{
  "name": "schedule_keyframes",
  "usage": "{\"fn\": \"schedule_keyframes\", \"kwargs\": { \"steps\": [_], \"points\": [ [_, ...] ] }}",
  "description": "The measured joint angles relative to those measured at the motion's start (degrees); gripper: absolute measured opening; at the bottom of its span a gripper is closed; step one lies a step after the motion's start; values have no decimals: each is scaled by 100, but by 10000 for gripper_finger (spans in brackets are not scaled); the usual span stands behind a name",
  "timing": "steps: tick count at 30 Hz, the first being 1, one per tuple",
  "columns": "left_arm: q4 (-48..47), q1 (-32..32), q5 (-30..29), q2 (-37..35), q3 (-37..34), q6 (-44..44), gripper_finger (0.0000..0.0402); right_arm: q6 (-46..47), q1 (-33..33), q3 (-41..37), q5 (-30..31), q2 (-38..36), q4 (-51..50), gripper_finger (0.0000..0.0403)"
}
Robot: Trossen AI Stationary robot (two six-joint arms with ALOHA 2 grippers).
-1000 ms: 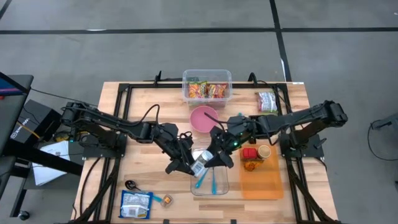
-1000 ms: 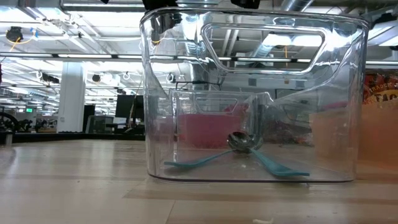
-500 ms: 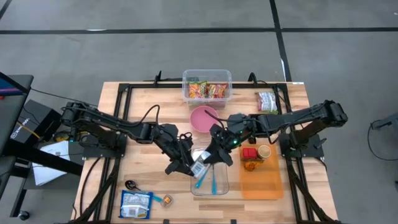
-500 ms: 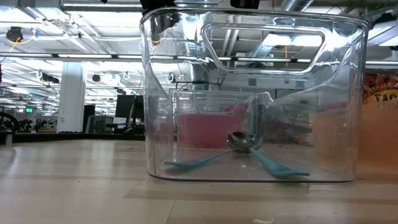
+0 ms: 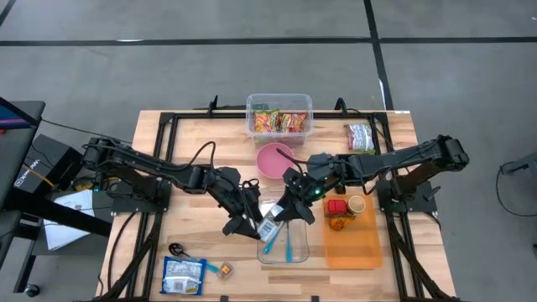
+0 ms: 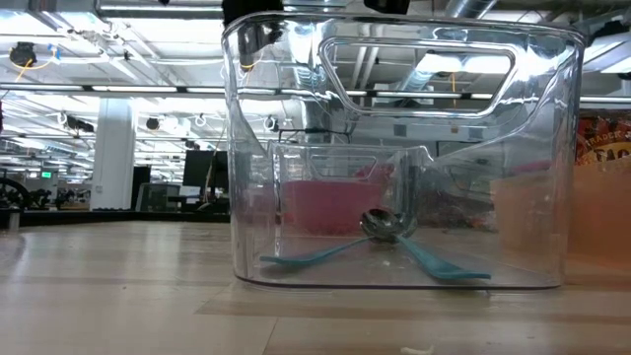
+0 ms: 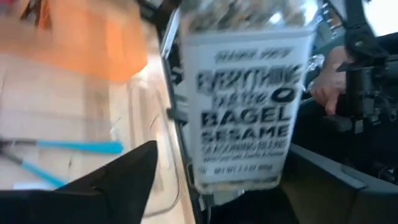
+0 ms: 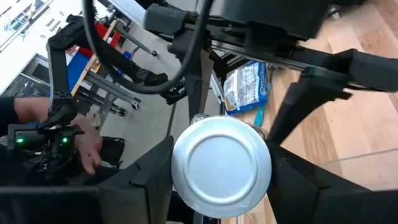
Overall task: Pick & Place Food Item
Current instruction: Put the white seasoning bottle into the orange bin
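The right gripper is clamped on the seasoning jar above the clear bin; in its wrist view its two dark fingers press either side of the jar's round silver lid; the left gripper sits at the jar's other end with its fingers spread apart, and in its own wrist view the jar's white label stands just off one dark finger, so it no longer pinches the jar; the jar hangs tilted between the two grippers, over the bin's left side; inside the bin lie two teal-handled metal utensils, seen through the wall at table height; just right of the bin an orange tray carries a red item, a small cup and an orange piece; behind the grippers stands a pink bowl, and farther back a clear tub of snack packets; a silver packet lies at the back right; at the front left lie a blue-and-white bag, a small orange piece and a dark scoop; a person's hand shows in the room beyond the table.
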Motion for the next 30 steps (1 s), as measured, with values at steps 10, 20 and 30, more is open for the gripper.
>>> {"fn": "schedule_keyframes", "kwargs": {
  "steps": [10,20,30],
  "points": [
    [-1162,-1,973,-2,-6,1,375,28,4,-3,-3,-116,-577,195],
    [-105,58,1537,-710,-5,89,355,213,365,-11,130,-690,-2731,195],
    [477,575,137,-1466,-9,750,340,1789,2116,0,1619,-1389,-4356,195]
  ]
}}
